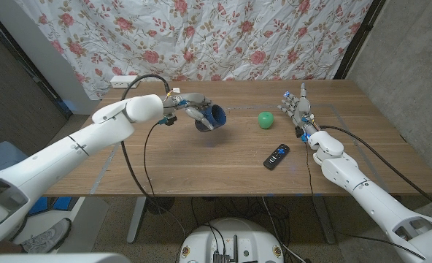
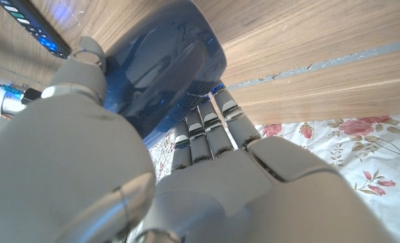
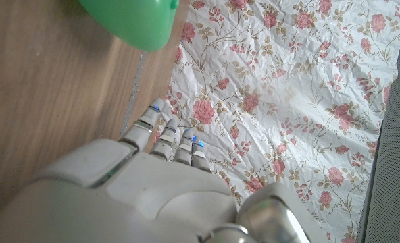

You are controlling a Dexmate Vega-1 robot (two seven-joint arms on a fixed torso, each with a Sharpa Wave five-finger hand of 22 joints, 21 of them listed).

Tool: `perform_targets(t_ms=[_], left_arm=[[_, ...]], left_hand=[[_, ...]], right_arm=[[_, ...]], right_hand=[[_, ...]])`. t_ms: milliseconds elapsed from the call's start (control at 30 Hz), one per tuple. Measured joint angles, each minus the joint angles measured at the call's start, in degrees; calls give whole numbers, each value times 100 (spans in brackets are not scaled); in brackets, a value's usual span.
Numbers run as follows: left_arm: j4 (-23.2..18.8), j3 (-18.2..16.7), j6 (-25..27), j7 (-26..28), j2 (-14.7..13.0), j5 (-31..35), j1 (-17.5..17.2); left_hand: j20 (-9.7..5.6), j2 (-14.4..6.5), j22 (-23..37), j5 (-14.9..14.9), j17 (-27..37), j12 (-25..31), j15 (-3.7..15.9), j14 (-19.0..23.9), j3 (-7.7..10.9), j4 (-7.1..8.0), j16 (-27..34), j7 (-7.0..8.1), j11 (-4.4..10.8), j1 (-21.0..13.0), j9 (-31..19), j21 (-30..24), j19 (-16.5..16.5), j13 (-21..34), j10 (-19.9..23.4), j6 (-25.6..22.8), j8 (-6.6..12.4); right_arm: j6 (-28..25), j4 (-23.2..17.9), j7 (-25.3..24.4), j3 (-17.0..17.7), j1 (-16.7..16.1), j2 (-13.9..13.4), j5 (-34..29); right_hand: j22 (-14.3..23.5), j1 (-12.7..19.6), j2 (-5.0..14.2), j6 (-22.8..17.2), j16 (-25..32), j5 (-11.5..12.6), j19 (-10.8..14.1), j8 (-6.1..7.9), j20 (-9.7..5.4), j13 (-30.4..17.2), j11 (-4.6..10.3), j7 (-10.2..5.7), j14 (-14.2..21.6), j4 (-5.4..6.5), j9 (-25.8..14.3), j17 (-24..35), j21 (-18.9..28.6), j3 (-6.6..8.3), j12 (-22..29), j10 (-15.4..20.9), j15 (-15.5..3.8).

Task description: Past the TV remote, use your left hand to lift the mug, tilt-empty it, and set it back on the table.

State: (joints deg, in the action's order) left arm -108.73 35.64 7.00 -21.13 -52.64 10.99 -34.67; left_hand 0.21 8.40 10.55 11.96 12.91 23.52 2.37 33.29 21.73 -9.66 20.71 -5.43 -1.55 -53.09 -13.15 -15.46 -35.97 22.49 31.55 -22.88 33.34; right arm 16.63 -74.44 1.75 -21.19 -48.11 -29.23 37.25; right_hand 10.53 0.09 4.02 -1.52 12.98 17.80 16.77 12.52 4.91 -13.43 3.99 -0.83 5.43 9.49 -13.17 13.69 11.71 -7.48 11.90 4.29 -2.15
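Note:
My left hand [image 1: 195,111] grips a dark blue mug [image 1: 212,117] and holds it above the table's middle, tipped on its side with the mouth facing right. In the left wrist view the fingers [image 2: 207,131] wrap the glossy blue mug [image 2: 166,64] from both sides. The black TV remote [image 1: 276,155] lies on the table to the right of the mug, nearer the front edge; its end shows again as the remote [image 2: 38,30]. My right hand [image 1: 298,107] stands at the table's right side with fingers apart and holds nothing.
A green apple [image 1: 265,120] sits between the mug and my right hand, also seen as the apple [image 3: 136,20]. A white power strip [image 1: 125,80] lies at the table's far left corner. A floral curtain [image 1: 223,33] hangs behind the wooden table [image 1: 165,164].

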Motion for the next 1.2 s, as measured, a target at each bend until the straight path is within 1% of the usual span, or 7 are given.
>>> perform_targets(t_ms=[133,200,333,733,967,1100,1200], left_arm=[[-88,87,173,-164,-2,189,85],[-121,130,235,-235,-1,266,129],[-188,233,343,-417,-1,472,235],[-390,427,489,-764,23,979,429],[-542,523,654,-1046,40,1452,527],[-591,568,685,-1107,56,1572,571],[-622,624,740,-1277,84,1846,629]], left_hand=[[29,0,-1,-1,-3,22,21,21,16,-34,-5,0,-16,0,0,-16,-31,0,20,-1,0],[29,0,-1,-1,-2,23,21,21,16,-35,-3,-29,-9,0,0,-16,-32,0,28,-30,1],[29,0,-1,-1,-2,23,21,21,9,-41,30,-28,-9,0,0,-16,-32,0,28,-31,0],[29,0,-1,1,2,23,31,30,8,-42,31,-13,-9,0,32,-16,-31,0,28,-51,0],[30,0,-1,44,-9,22,32,32,0,-50,31,-21,-11,0,32,-16,-31,0,31,-59,0],[30,0,-1,44,-18,21,39,39,2,-47,31,-21,-39,0,31,-16,-30,0,59,-60,0],[30,0,-1,44,-19,13,40,39,2,-46,2,-20,-39,0,30,-16,-30,0,59,-60,0]], right_arm=[[0,1,0,0,0,0,0],[0,0,0,0,0,0,0],[0,0,0,0,0,0,0],[0,2,3,0,2,0,0],[0,3,3,0,2,0,0],[0,3,3,0,2,0,0],[0,3,3,0,2,-1,1]], right_hand=[[0,0,0,0,0,0,0,0,0,0,0,0,0,0,0,0,0,0,0,0,0],[0,0,0,0,0,0,0,0,0,0,0,0,0,0,0,0,0,0,0,0,0],[0,0,0,0,0,0,0,0,0,0,0,0,0,0,0,0,0,0,0,0,0],[0,0,0,0,0,0,0,0,0,0,0,0,0,0,0,0,0,0,0,0,0],[0,0,0,0,0,0,0,0,0,0,0,0,0,0,0,0,0,0,0,0,0],[0,0,0,0,0,0,0,0,0,0,0,0,0,0,0,0,0,0,0,0,0],[0,0,0,0,0,0,0,0,0,0,0,0,0,0,0,0,0,0,0,0,0]])
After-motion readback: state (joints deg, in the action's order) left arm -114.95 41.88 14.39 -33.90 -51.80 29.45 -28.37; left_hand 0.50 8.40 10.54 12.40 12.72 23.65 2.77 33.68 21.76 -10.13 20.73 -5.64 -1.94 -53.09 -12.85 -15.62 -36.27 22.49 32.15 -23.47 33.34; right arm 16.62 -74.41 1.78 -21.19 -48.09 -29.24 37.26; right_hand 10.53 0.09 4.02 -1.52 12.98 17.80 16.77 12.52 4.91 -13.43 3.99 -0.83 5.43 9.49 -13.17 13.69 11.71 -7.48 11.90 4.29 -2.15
